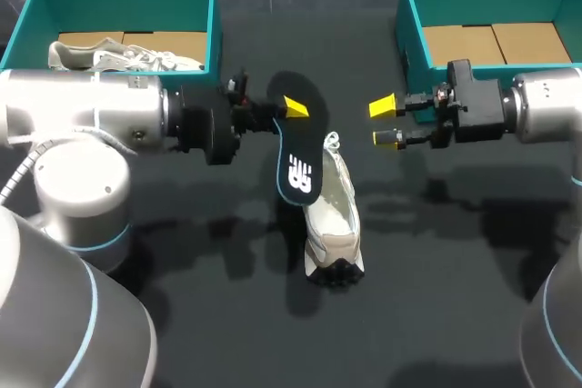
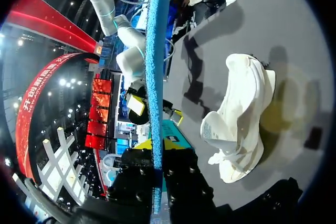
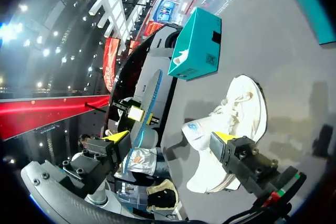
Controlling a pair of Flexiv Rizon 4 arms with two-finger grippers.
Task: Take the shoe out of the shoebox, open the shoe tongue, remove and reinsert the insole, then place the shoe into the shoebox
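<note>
The black insole (image 1: 300, 147) hangs above the table with my left gripper (image 1: 289, 111) shut on its upper part. In the left wrist view the insole (image 2: 156, 66) shows edge-on as a blue strip between my left gripper's (image 2: 157, 144) fingers. Just below it the white shoe (image 1: 333, 224) lies on the dark table, sole end toward the front. My right gripper (image 1: 386, 123) stands open to the right of the insole, apart from it, with nothing between its fingers. In the right wrist view the shoe (image 3: 231, 124) lies ahead of my right gripper (image 3: 172, 136), and the insole (image 3: 149, 103) stands beyond it.
A teal shoebox (image 1: 36, 6) at the back left holds another white shoe (image 1: 123, 56). A second teal shoebox (image 1: 414, 34) at the back right shows only its cardboard floor. The left box (image 3: 197, 45) also appears in the right wrist view.
</note>
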